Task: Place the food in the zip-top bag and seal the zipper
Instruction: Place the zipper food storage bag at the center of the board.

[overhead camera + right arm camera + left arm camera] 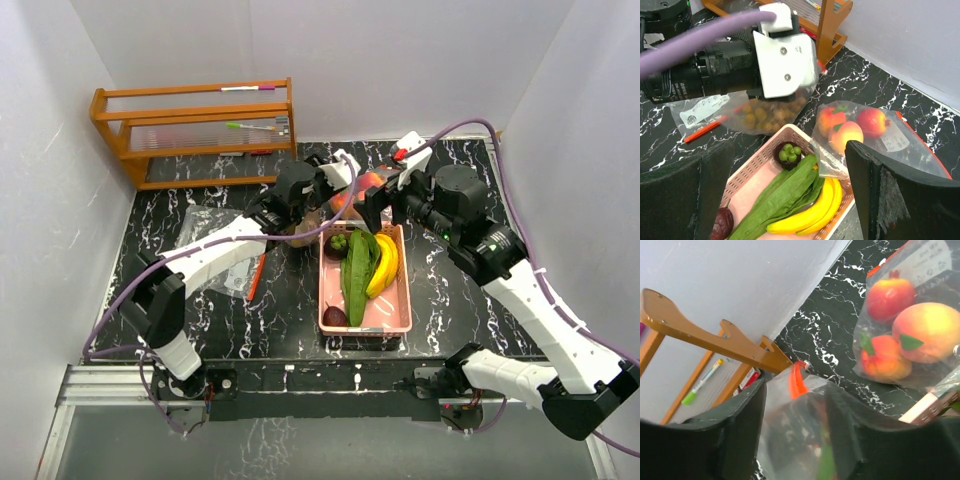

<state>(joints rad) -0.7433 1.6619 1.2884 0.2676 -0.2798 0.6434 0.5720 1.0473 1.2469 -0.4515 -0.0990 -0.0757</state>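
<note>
Left gripper [795, 390] part-open around orange zipper edge [797, 381] of longan bag [765, 112], grip unclear. Right gripper [787, 155] wide, empty, above pink basket [747, 172] holding bananas [810, 215], green produce [782, 195], dark purple fruits [724, 222]. Red and orange fruits [855, 130] bagged just beside basket, on black marble table [440, 300]

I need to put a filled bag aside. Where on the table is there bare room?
Bare marble lies between the pink basket and the left arm, toward the near edge, and between the basket and the right arm. Crowded behind the basket: the fruit bag, the longan bag, the left gripper and the right gripper.
</note>
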